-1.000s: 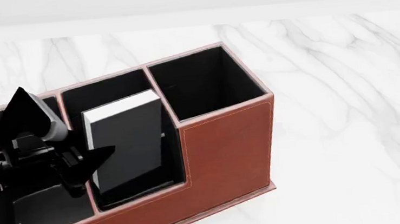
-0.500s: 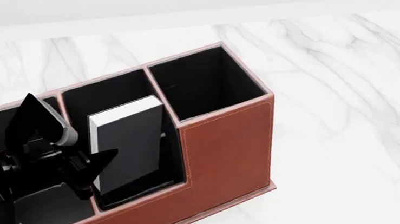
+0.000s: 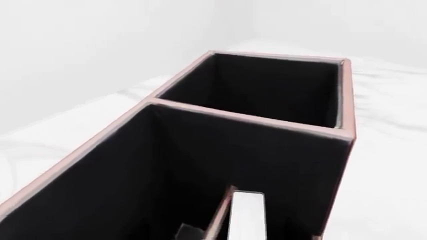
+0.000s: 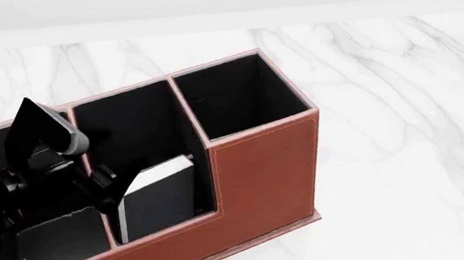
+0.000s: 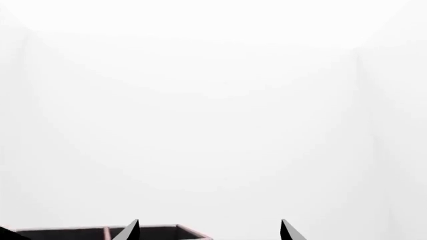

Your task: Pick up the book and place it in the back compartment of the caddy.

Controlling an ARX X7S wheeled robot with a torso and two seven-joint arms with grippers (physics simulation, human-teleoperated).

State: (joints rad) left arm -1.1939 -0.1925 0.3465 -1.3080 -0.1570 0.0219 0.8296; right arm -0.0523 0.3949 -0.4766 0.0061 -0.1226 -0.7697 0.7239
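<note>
In the head view the reddish-brown caddy (image 4: 261,171) fills the left half. The black book (image 4: 160,196) stands low and slightly tilted inside the low-walled squarish cell, the middle compartment (image 4: 130,120). Its white page edges face up, and the cell's front wall hides its lower part. My left gripper (image 4: 70,158) hovers just left of the book over the divider, open, with nothing between its fingers. The left wrist view looks down into the caddy (image 3: 253,119) and shows the book's white edge (image 3: 247,217). My right gripper (image 5: 210,232) is open with empty air between its fingertips.
The caddy stands on a white marble table (image 4: 399,121). Its tall-walled square cell (image 4: 238,98) is to the right of the book, and more cells lie under my left arm. A strip of the caddy's rim (image 5: 160,231) shows in the right wrist view.
The book has dropped lower into its cell, out of the left gripper's reach. The left gripper stayed over the divider, shifting only slightly.
</note>
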